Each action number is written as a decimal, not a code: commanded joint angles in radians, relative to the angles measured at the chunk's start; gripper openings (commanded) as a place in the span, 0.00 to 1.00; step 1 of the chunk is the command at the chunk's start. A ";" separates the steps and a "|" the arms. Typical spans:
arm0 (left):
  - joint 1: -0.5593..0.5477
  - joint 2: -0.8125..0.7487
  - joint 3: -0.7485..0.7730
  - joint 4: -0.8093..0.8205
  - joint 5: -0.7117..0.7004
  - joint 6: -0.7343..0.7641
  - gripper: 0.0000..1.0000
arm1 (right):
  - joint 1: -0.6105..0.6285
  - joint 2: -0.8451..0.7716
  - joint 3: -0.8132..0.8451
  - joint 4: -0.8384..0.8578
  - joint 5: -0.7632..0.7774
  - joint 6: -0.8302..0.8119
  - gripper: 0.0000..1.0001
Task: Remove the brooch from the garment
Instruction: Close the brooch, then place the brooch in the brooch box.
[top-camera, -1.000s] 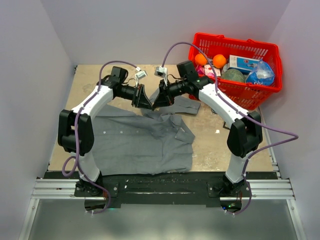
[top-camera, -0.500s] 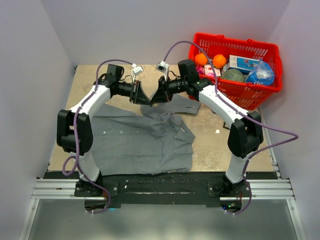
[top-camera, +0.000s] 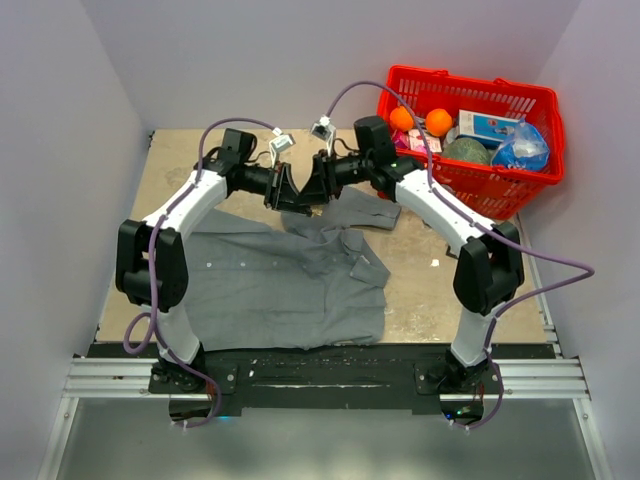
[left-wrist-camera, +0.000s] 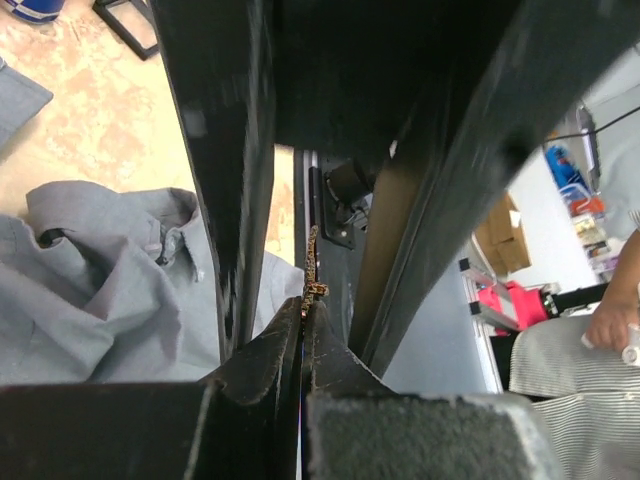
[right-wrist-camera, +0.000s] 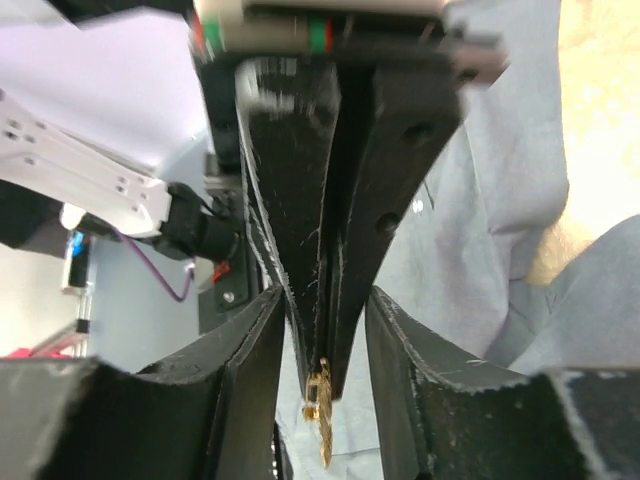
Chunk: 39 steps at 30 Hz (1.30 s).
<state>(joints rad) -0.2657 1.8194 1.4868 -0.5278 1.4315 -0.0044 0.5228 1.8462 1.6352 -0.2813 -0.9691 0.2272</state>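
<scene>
The grey shirt, the garment (top-camera: 270, 280), lies flat on the table's near half, its collar toward the right. My two grippers meet in the air above the collar. My left gripper (top-camera: 291, 194) is shut on the small gold brooch (left-wrist-camera: 313, 272), which sticks out past its fingertips (left-wrist-camera: 285, 335) clear of the cloth. My right gripper (top-camera: 312, 188) is open, with its jaws on either side of the left gripper's tips. In the right wrist view the brooch (right-wrist-camera: 320, 412) hangs between my open right fingers (right-wrist-camera: 245, 370). The garment shows below in both wrist views (left-wrist-camera: 100, 300) (right-wrist-camera: 500, 200).
A red basket (top-camera: 470, 185) with oranges, a box and other items stands at the back right. A small white scrap (top-camera: 435, 262) lies on the table right of the shirt. Walls close in the left, back and right.
Both grippers have risen slightly. The right gripper's open jaws now straddle the left gripper's tips, having been nearly shut before.
</scene>
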 joint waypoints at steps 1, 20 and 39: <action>-0.006 -0.015 0.038 -0.081 0.017 0.118 0.00 | -0.059 -0.019 0.080 0.041 -0.092 0.034 0.44; -0.004 -0.005 0.063 -0.133 -0.006 0.182 0.00 | -0.099 -0.044 0.077 -0.386 -0.149 -0.379 0.38; -0.006 0.000 0.066 -0.140 -0.017 0.198 0.00 | -0.103 -0.022 0.071 -0.352 -0.296 -0.350 0.47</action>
<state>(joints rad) -0.2695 1.8194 1.5120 -0.6899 1.3975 0.1864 0.3870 1.8462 1.6909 -0.6239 -1.2213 -0.0917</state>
